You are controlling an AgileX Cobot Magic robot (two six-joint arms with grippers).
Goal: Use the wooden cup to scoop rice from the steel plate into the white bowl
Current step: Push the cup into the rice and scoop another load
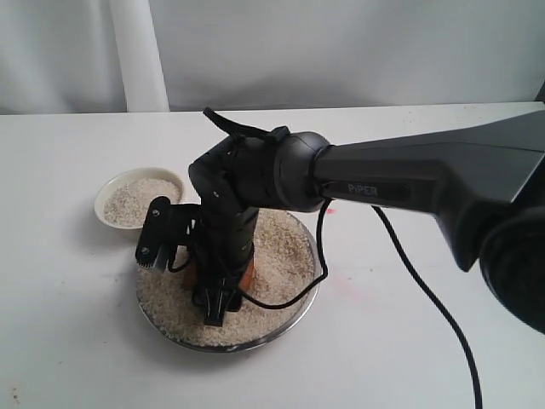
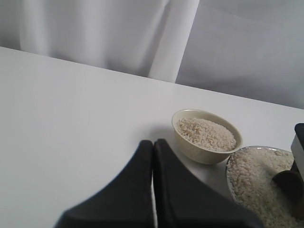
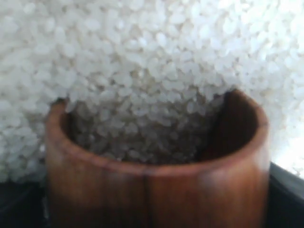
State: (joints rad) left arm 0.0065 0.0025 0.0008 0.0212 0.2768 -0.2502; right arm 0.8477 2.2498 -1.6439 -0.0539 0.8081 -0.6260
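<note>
Now the right jaws clasp the wooden cup (image 3: 156, 185), its mouth pushed into the rice (image 3: 142, 57) in the steel plate (image 1: 294, 322). The white bowl (image 1: 100, 203), part full, sits at the plate's ten o'clock. The left jaws are pressed together, empty.

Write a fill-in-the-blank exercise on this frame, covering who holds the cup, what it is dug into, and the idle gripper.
The gripper holding the wooden cup belongs to the ___ arm.
The cup's mouth is dug into the ___ on the steel plate.
The left gripper is ___ and holds nothing.
Missing words: right; rice; shut.
</note>
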